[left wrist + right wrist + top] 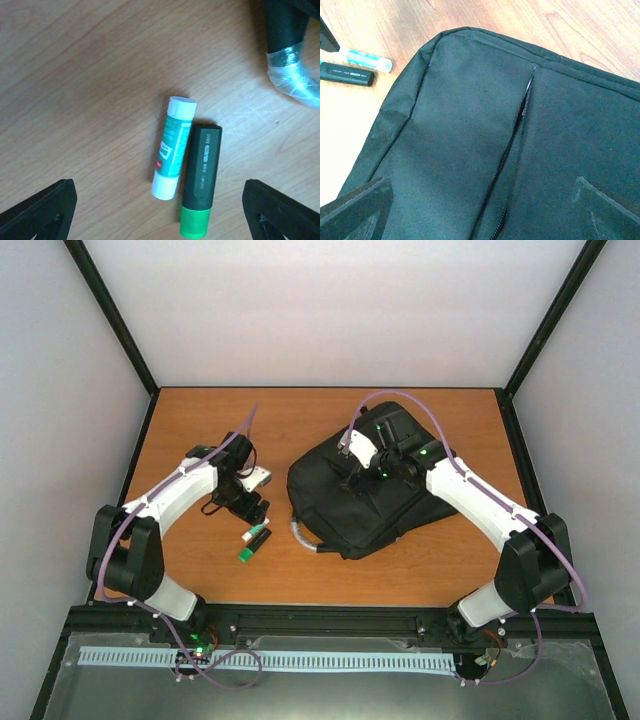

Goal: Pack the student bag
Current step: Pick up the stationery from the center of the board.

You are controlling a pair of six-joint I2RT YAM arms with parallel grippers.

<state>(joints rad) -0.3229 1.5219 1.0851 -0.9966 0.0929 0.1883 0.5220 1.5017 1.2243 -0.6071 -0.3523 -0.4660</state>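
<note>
The student bag (375, 502), large, black and soft, lies flat right of the table's middle. Its zip (516, 131) runs down the top panel (455, 125) and gapes slightly near the upper end. My right gripper (366, 480) hovers open over the bag, one finger on each side of the zip (480, 212). A teal glue stick (174, 147) and a black highlighter with a green cap (201, 181) lie side by side on the wood. My left gripper (159, 216) hangs open just above them (254, 512), holding nothing.
The bag's grey loop handle (300, 537) sticks out toward the two pens and shows in the left wrist view as a grey loop (294, 77). Glue stick (367, 59) and highlighter (347, 75) lie close to the bag's left edge. Black frame posts and grey walls ring the table (200, 430).
</note>
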